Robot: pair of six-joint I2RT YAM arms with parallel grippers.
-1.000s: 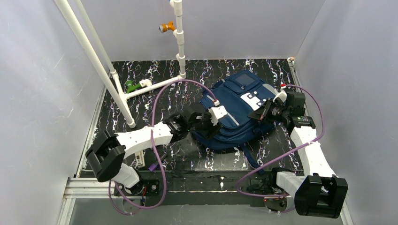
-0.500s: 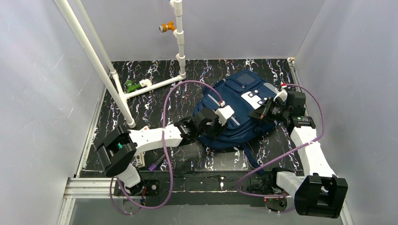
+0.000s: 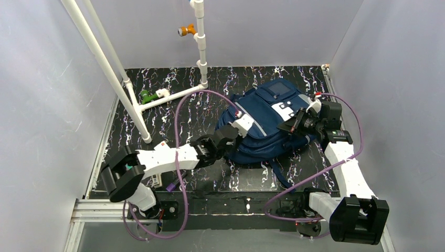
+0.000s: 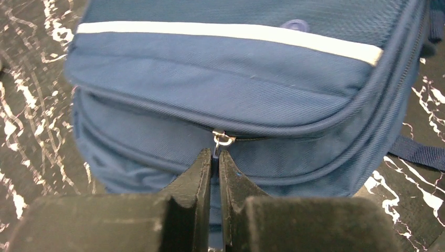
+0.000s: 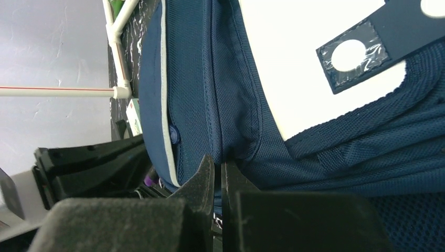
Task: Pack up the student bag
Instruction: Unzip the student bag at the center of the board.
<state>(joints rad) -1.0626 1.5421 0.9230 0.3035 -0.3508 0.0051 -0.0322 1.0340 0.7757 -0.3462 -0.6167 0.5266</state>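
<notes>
Student bag (image 3: pixel 265 123) was lying flat on the black marbled table (image 3: pixel 173 100), a bit right of centre, front pocket facing up. It was navy fabric all over, with a pale grey stripe (image 4: pixel 231 35) across it and a white patch (image 5: pixel 309 58) with dark tabs on the front. Left gripper (image 4: pixel 215 156) was at the bag's near-left end, fingers pinched almost together on the little metal zip pull (image 4: pixel 222 139) of a side zipper. Right gripper (image 5: pixel 218 169) was pushed up against the right side, fingers closed down to a sliver on a fold of the navy fabric, just below that patch.
</notes>
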